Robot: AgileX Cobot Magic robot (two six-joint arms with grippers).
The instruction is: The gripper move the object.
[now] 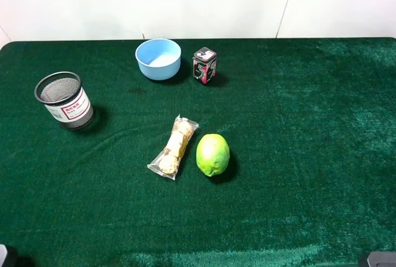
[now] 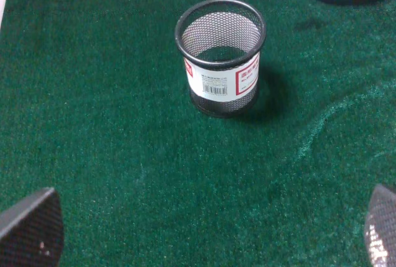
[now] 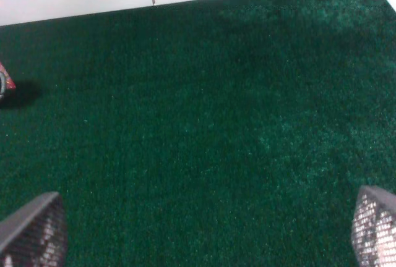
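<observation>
The yellow-green lime [image 1: 213,154] lies on the green cloth near the middle of the table, right beside a clear cookie packet [image 1: 174,147]. It shows in neither wrist view. My left gripper [image 2: 207,230] is open and empty, its two fingers wide apart high over the cloth at the near left, facing a mesh cup. My right gripper [image 3: 204,230] is open and empty over bare cloth at the near right. In the exterior high view only small dark parts of the arms show at the bottom corners, far from the lime.
A black mesh cup [image 1: 65,101] with a white label stands at the left and also shows in the left wrist view [image 2: 220,57]. A blue bowl [image 1: 158,59] and a small dark tin [image 1: 204,65] stand at the back. A white wall runs behind the table.
</observation>
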